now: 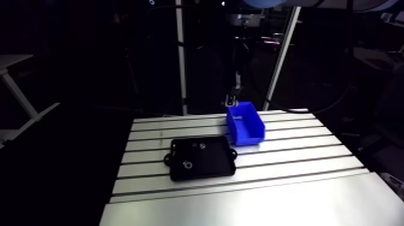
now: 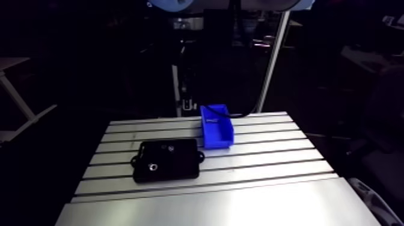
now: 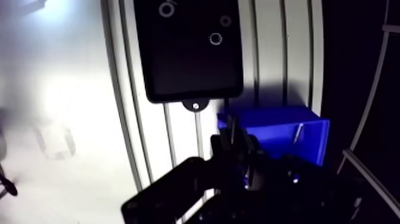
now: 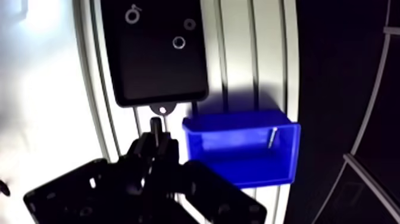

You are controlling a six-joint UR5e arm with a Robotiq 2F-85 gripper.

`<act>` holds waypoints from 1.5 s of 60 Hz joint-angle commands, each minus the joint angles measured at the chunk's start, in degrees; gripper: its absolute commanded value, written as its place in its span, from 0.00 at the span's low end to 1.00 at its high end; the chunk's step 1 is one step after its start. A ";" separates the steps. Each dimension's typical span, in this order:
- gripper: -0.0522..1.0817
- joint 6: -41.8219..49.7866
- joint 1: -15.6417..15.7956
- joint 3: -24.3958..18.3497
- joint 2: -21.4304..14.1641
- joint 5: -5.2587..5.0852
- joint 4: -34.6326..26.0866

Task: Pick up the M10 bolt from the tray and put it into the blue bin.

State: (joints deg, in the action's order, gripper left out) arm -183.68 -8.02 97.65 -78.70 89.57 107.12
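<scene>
Three rings (image 4: 178, 42) on flat black tray (image 4: 155, 74) | metal bolt (image 4: 272, 137) in blue bin (image 4: 238, 171) — jaws unclear

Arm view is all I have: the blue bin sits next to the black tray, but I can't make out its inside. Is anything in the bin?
Observer: Yes. The wrist view shows a slim pale piece, bolt-like, leaning against an inner wall of the blue bin.
Operator: Anything bolt-like on the tray?
Observer: Not on the part the wrist view shows: there the black tray holds only three small rings.
Operator: Where is the gripper?
Observer: The gripper hangs beside the bin, by the tray's holed tab.
</scene>
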 commanded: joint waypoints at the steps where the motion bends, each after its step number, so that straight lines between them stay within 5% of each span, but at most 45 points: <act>1: 0.96 -10.88 -3.27 -2.21 0.38 1.45 -0.95; 53: 0.95 -10.19 -4.81 -5.41 15.14 2.22 9.95; 90: 0.94 -10.28 -6.21 -5.85 20.33 2.67 12.37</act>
State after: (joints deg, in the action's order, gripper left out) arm -193.88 -13.66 91.78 -59.75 92.23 119.00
